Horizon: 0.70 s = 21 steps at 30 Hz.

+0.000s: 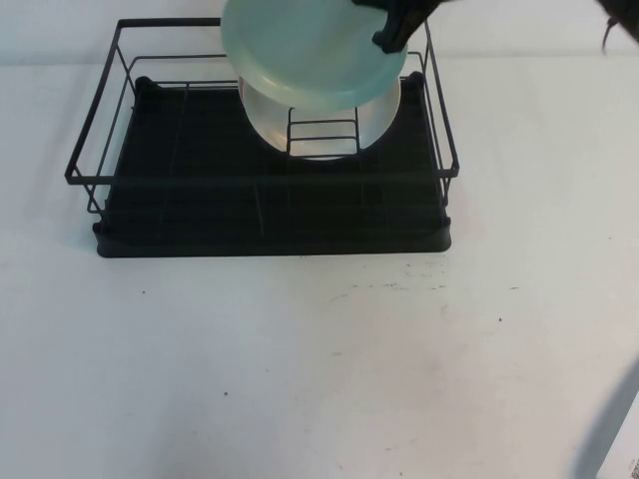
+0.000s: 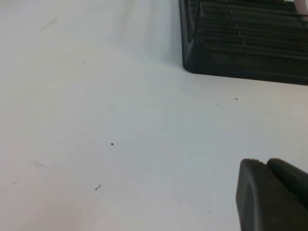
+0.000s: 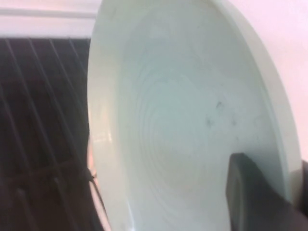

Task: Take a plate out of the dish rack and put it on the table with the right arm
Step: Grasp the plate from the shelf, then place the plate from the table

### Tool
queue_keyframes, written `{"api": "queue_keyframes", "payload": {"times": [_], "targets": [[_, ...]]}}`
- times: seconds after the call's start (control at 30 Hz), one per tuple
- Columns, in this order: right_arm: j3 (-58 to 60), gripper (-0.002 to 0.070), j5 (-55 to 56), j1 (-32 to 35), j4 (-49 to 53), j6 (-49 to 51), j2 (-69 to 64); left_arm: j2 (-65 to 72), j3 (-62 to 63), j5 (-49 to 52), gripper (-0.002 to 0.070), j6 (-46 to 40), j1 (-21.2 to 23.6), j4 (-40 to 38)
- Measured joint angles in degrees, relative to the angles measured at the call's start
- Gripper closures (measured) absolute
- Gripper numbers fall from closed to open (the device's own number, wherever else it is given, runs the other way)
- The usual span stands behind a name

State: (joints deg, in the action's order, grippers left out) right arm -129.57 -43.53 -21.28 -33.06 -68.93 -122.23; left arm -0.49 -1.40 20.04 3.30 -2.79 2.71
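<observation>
My right gripper (image 1: 397,27) is shut on the rim of the pale mint-teal plate (image 1: 305,50) and holds it tilted in the air over the back of the black wire dish rack (image 1: 200,205). In the right wrist view the plate (image 3: 183,120) fills the picture, with my gripper (image 3: 283,187) pinching its edge and the rack (image 3: 38,120) below. A cream-white plate (image 1: 324,135) still stands in the rack's wire divider. My left gripper (image 2: 265,166) is shut and empty, low over the white table (image 2: 120,120), near a corner of the rack (image 2: 240,53).
The white table (image 1: 300,369) lies open in front of the rack and to its right. A blurred grey shape (image 1: 609,429) crosses the front right corner of the high view.
</observation>
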Motion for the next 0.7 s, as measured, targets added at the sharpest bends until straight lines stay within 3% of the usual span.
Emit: {"api": "queue_keyframes", "payload": {"times": [0.27, 0.7], "targets": [[0.0, 0.0601, -8.5, 0.0, 2.1, 9.8, 8.2, 0.0, 0.0, 0.0, 0.0679, 0.0, 0.0, 0.0], [0.0, 0.0601, -29.0, 0.0, 12.0, 38.4, 19.6, 0.0, 0.0, 0.0, 0.0679, 0.0, 0.0, 0.0]]}}
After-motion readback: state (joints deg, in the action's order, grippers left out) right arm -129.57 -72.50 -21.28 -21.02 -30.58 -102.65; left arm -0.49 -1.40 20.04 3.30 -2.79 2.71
